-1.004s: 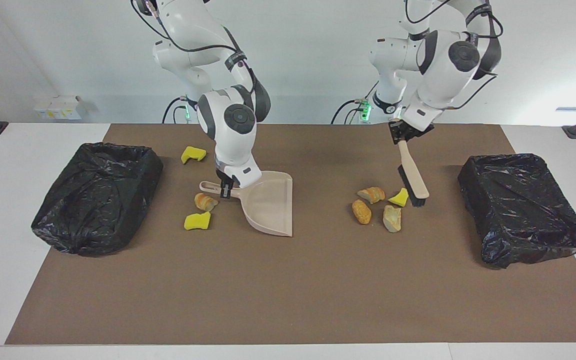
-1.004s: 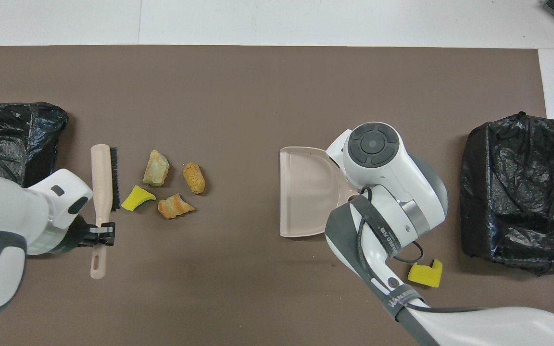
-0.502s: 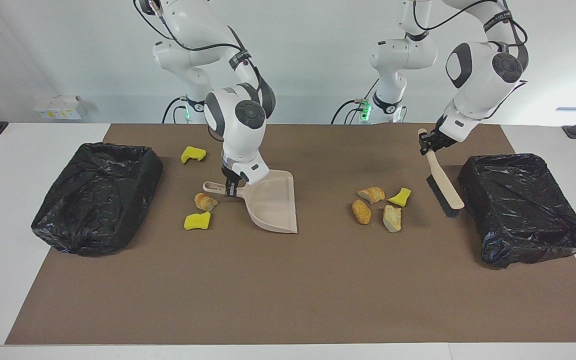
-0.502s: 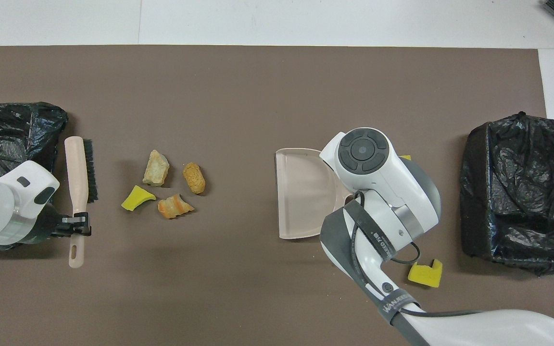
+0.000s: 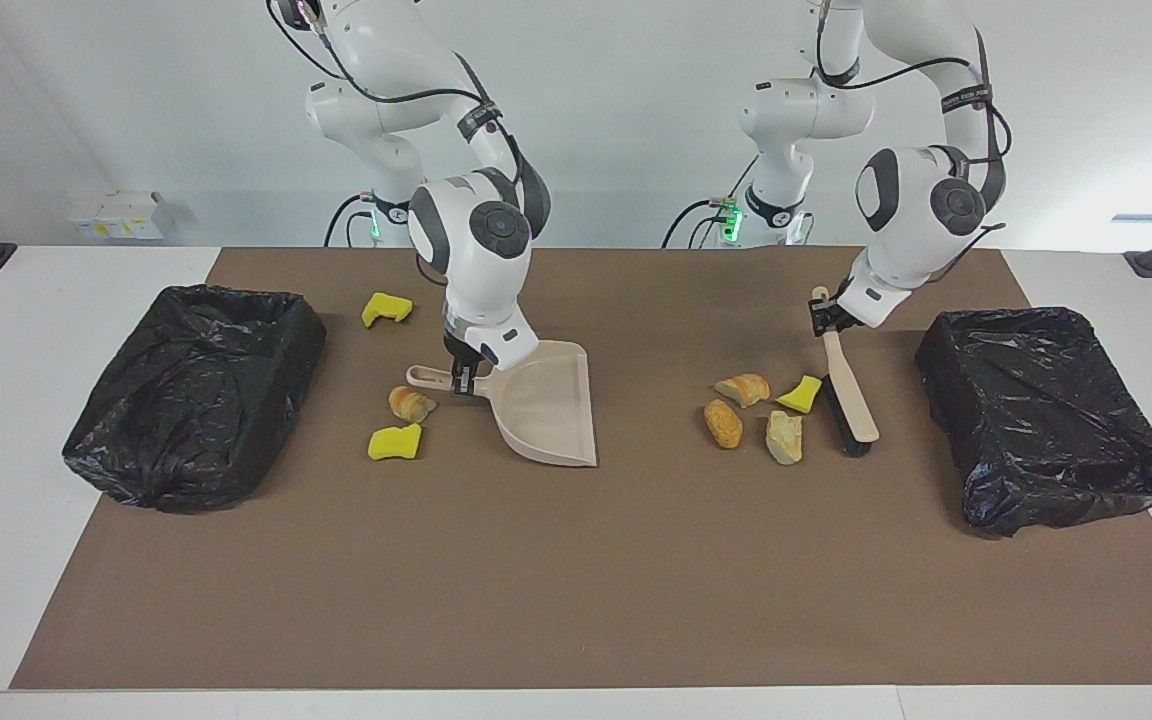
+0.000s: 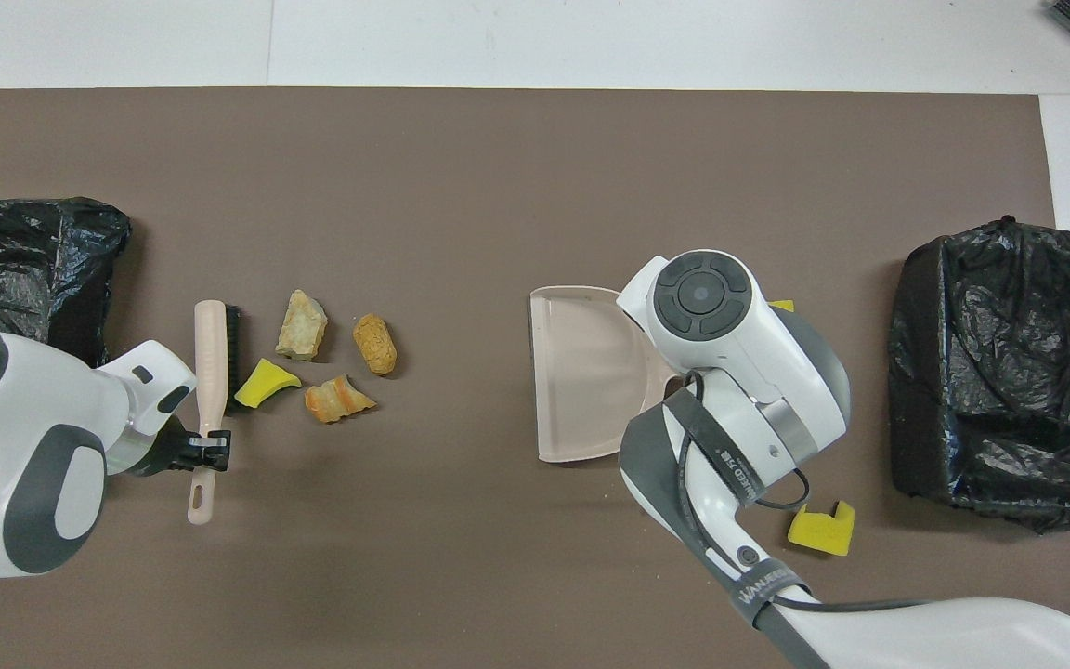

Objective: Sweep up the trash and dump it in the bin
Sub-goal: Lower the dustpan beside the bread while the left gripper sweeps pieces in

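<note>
My left gripper (image 5: 822,318) is shut on the handle of a beige brush (image 5: 848,395) with black bristles. The bristles are down on the mat, right beside a yellow sponge piece (image 5: 800,394). Three bread chunks (image 5: 742,388) (image 5: 723,423) (image 5: 784,437) lie next to that piece. In the overhead view the brush (image 6: 211,358) stands beside the same sponge piece (image 6: 264,383). My right gripper (image 5: 460,378) is shut on the handle of the beige dustpan (image 5: 546,405), whose mouth faces this trash. The dustpan (image 6: 581,381) is empty.
A bread chunk (image 5: 409,403) and two yellow sponge pieces (image 5: 395,441) (image 5: 386,308) lie by the dustpan handle. A black-lined bin (image 5: 196,390) stands at the right arm's end of the brown mat, and another (image 5: 1051,410) at the left arm's end.
My left gripper swung the brush out toward the bin at its end, then back in beside the yellow sponge piece. The dustpan turned slightly and its mouth shifted a little toward the trash.
</note>
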`<move>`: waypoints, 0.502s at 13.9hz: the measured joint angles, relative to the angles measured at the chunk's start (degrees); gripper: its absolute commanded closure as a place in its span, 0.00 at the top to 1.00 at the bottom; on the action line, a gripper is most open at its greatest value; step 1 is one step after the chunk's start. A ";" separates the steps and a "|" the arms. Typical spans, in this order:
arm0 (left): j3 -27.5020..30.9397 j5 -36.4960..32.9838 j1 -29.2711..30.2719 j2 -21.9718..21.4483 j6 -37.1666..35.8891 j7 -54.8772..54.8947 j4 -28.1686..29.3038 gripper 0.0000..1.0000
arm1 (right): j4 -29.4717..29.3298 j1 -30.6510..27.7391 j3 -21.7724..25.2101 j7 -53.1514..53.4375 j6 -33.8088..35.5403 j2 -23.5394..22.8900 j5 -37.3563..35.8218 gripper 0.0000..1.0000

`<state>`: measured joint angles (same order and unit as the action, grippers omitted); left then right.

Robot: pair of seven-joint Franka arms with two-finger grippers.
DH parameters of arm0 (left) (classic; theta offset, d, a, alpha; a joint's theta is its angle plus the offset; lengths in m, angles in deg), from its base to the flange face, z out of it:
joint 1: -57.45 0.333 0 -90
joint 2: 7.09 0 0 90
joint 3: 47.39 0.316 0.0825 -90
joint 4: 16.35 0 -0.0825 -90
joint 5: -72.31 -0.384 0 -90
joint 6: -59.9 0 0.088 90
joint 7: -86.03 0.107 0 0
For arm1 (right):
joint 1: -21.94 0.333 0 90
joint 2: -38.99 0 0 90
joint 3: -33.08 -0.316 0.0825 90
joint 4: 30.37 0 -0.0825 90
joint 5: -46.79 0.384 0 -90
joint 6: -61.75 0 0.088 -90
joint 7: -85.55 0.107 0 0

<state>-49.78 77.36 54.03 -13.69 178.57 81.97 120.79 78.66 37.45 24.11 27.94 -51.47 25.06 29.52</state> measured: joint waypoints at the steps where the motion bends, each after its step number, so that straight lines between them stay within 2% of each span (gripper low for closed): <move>1: -0.05 0.05 -1.31 0.13 0.70 -1.13 0.07 0.00 | 0.04 0.00 0.00 0.00 -0.08 0.00 0.00 0.00; 7: -0.39 4.49 -12.04 1.07 5.73 -9.57 0.12 0.00 | 0.28 0.07 -0.01 0.00 -0.58 -0.07 0.00 0.00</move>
<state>-50.17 81.85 42.00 -12.63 184.30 72.40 120.91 78.95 37.52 24.10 27.94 -52.04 24.99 29.52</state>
